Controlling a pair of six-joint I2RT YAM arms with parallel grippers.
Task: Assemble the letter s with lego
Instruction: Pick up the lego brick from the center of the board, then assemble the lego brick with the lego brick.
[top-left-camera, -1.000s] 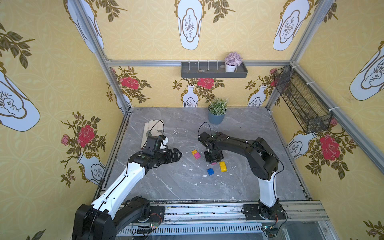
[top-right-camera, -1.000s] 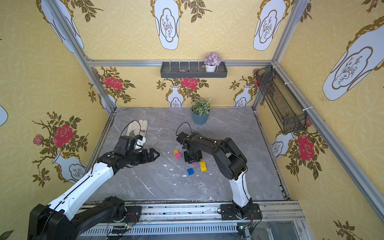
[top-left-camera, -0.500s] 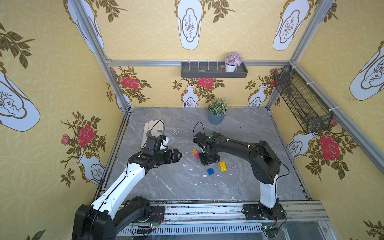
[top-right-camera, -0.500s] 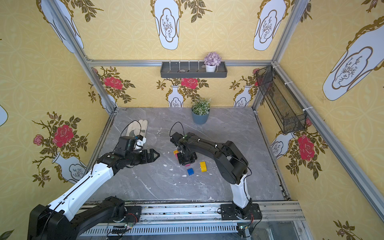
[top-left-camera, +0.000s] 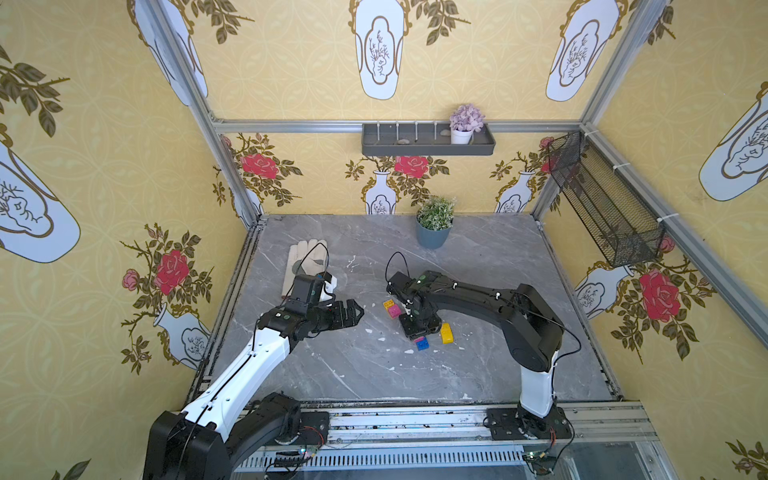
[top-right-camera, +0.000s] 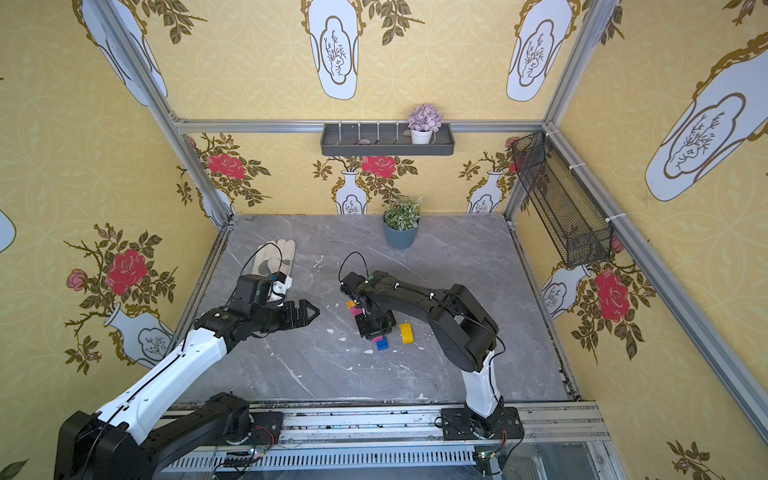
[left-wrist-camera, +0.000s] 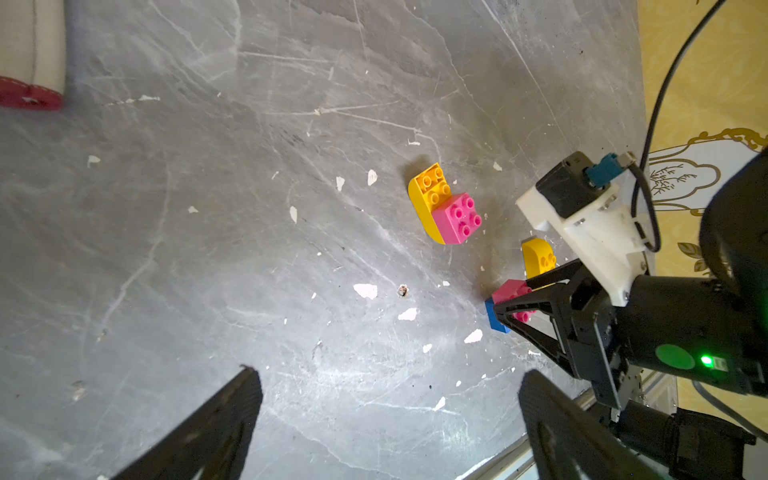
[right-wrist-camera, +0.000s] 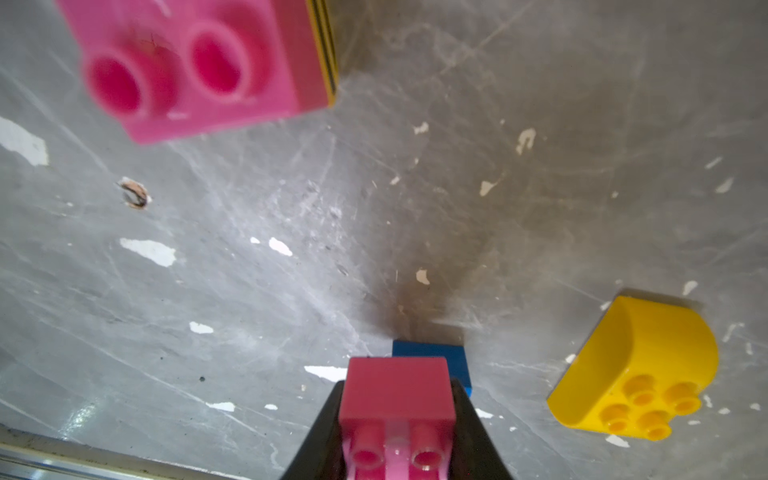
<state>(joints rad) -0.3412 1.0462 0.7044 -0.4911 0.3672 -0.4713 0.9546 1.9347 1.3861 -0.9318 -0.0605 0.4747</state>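
The scratched grey marble table (top-left-camera: 374, 374) stood between yellow flowered walls (top-left-camera: 104, 166). Near frame centre the right gripper (top-left-camera: 419, 330) clamped a pink brick (right-wrist-camera: 397, 390) right by the blue brick (top-left-camera: 422, 344); the left gripper (top-left-camera: 353, 313), centre-left, gaped wide.

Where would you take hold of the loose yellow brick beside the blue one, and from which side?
Probably from above, pinching the loose yellow brick across two opposite sides: it lies upright, studs up, wall rounded.

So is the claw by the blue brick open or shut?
Shut. The right gripper pinches a pink brick between its black fingers, right by the blue brick.
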